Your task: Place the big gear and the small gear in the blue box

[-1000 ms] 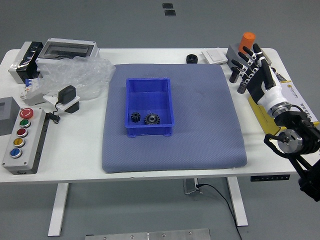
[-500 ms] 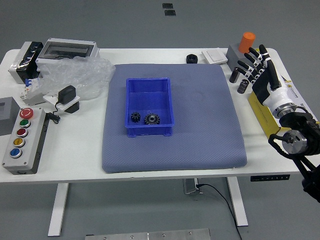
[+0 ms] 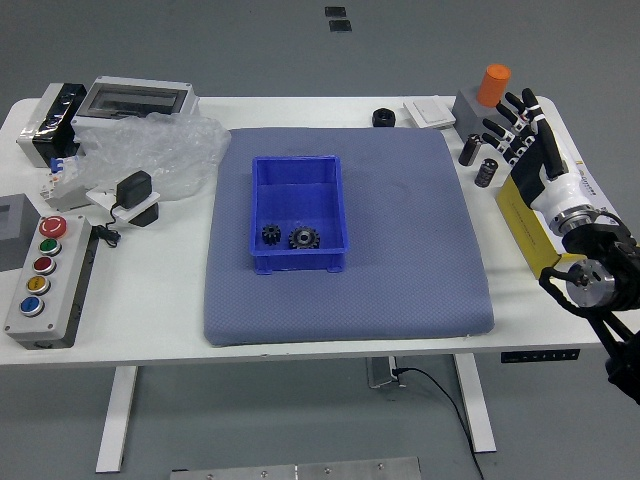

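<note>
My right hand (image 3: pixel 514 127) is at the table's right side, its fingers spread and holding nothing, well away from the blue box. The blue box (image 3: pixel 296 171) stands on the grey-blue mat. Inside it, near its front wall, lie the small dark gear (image 3: pixel 271 234) on the left and the big dark gear (image 3: pixel 304 238) to its right, a small gap between them. My left arm does not show.
Right side: yellow box (image 3: pixel 527 231), two small black cylinders (image 3: pixel 486 173), orange cylinder (image 3: pixel 493 85) on a grey block. Behind the mat: black ring (image 3: pixel 383 118), white piece (image 3: pixel 429 112). Left side: button panel (image 3: pixel 50 283), plastic bag (image 3: pixel 165 150), several devices.
My right hand has shifted slightly to the right, with its fingers still spread. Both gears and the blue box have stayed where they were.
</note>
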Robot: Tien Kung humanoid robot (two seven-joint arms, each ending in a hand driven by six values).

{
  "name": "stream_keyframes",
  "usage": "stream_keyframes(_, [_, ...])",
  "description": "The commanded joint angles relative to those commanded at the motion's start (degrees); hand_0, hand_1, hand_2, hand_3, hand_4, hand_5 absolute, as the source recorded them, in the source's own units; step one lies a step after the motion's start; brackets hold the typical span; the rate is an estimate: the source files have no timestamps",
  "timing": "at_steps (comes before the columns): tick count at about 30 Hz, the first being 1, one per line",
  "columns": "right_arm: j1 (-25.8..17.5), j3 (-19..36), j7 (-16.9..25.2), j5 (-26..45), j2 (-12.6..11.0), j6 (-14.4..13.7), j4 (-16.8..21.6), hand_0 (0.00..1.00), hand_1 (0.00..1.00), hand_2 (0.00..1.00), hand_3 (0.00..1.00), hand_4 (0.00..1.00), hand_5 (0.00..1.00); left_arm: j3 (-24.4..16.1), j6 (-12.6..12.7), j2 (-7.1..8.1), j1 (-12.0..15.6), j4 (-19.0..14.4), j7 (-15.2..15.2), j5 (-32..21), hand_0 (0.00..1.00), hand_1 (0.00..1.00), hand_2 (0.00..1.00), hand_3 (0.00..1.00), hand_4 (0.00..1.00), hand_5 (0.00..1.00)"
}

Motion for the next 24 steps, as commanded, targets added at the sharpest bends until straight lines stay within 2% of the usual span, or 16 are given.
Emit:
stream_keyframes(11, [-0.31,0.16,0.53,-1.73,-0.04,-1.67,0.24,0.879,0.836,0.941,0.912,0.843,0.685,-0.21,-0.02,-0.07,-0.12,0.00,-0.02,0.31,0.849,0.797,0.795,0.843,0.582,0.062])
stream_keyframes(24, [-1.13,0.71,0.47,-2.31,-0.46,-2.05,0.51,0.876,0.831,0.941,0.908,0.840,0.669,-0.15,-0.01,0.00,-0.16,0.00,0.02,0.37,0.849,0.797,0.795,0.843,0.582,0.063])
